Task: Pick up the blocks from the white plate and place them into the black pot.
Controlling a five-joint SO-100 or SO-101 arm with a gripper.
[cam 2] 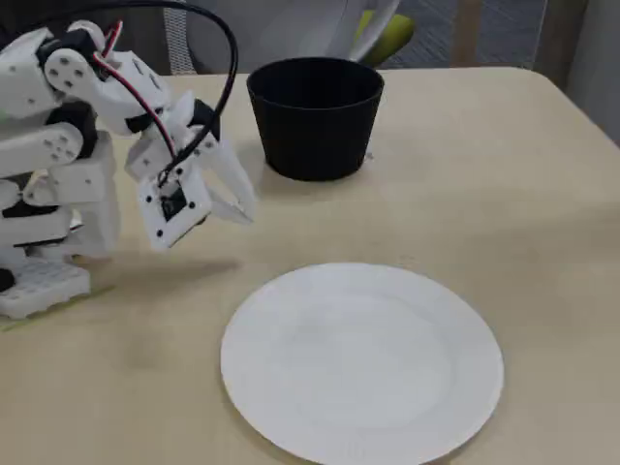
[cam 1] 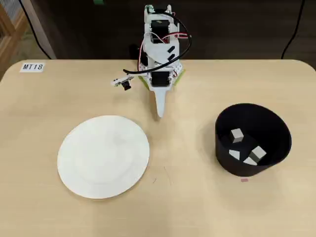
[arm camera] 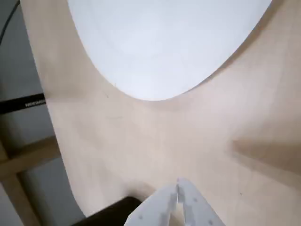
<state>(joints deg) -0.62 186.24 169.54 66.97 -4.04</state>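
Pale wood tabletop (cam 1: 197,207) from overhead: one white plate (cam 1: 103,156) at the left with nothing on it, one black pot (cam 1: 253,139) at the right holding the blocks (cam 1: 237,135) — three countable, a fourth not clearly told. One gripper (cam 1: 159,114) hangs between them near the back edge, wide bare wood around. Wrist view: jaws together, plate rim (arm camera: 160,89) ahead. Fixed view: pot (cam 2: 315,116) and plate (cam 2: 362,360) well apart — the gripper (cam 2: 242,208) is between them, clear of both.

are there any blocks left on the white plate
No, in the overhead view the white plate is bare, and pale blocks lie inside the black pot.
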